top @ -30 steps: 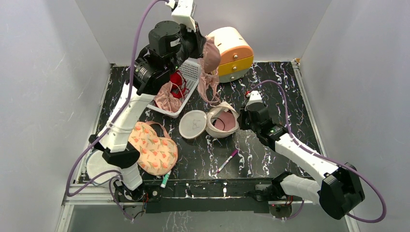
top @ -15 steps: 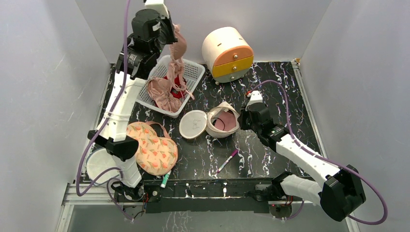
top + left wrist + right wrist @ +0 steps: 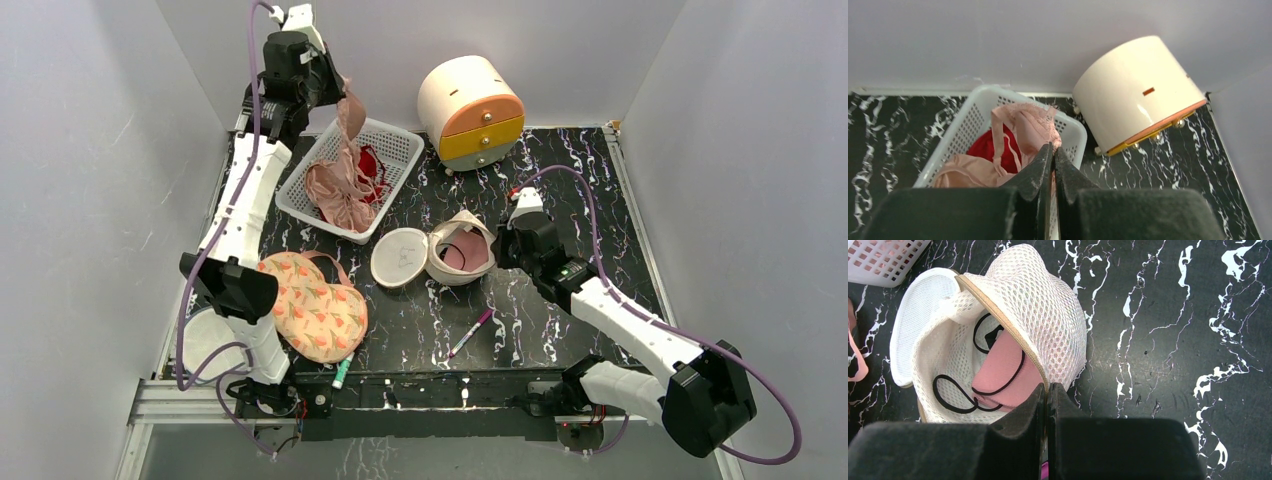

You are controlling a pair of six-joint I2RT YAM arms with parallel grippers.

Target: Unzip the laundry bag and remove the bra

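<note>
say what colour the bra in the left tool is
The bra is pale pink, best seen in the top external view.

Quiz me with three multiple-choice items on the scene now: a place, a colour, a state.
1. The pink bra in the left gripper hangs over: A the drawer box; B the white basket; C the floral pad.
2. The bright garment in the basket is: A blue; B yellow; C red.
3. The laundry bag is: A unzipped, lid flipped open; B zipped shut; C inside the basket.
Answers: B, it dangles from that shut gripper above the basket; C, it shows red inside the lattice walls; A, its flat face lies flipped aside while the right gripper pinches its rim.
</note>
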